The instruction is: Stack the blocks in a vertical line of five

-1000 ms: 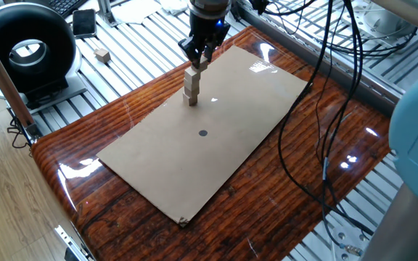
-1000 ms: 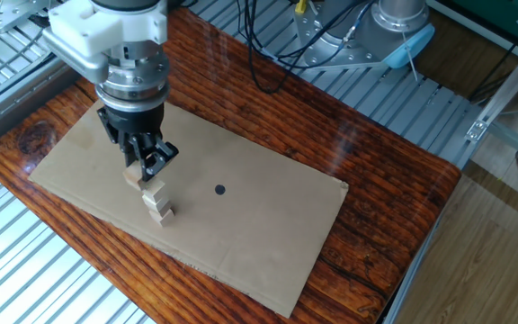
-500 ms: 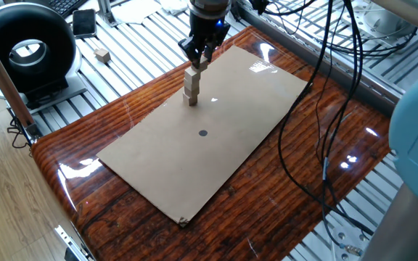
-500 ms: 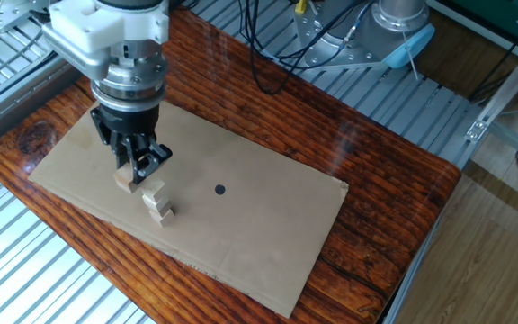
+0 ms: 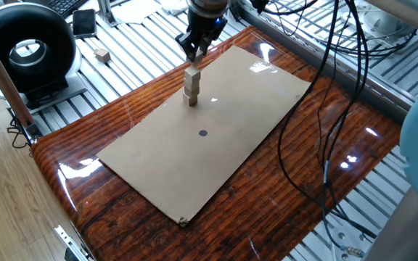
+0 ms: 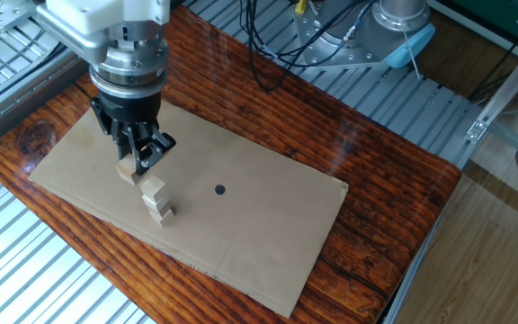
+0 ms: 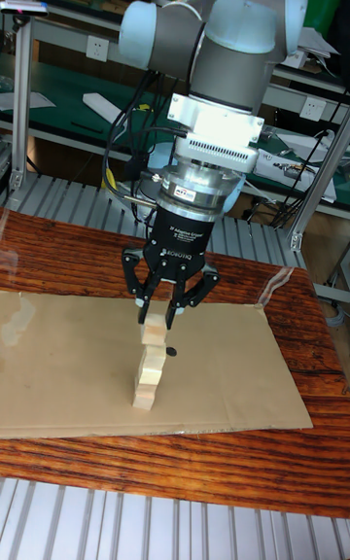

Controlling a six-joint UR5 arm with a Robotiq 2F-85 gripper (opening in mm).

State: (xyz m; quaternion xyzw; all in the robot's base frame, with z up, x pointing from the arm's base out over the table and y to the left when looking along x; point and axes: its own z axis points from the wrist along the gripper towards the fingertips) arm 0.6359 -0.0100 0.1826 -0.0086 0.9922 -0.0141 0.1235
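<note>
Here, in one fixed view, the hand [image 5: 194, 52] hangs just above the stack of blocks [image 5: 191, 88] on the cardboard sheet [image 5: 209, 130]. In the other fixed view, it pinches one block [image 6: 129, 172] beside the stack. In the tall fixed view, that block sits above the stack over the worktop [image 7: 292, 463].

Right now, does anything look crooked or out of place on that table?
Yes. The stack on the cardboard sheet looks staggered, its blocks twisted and offset. One stray block lies off the table on the metal slats. The tool holds another block.
</note>
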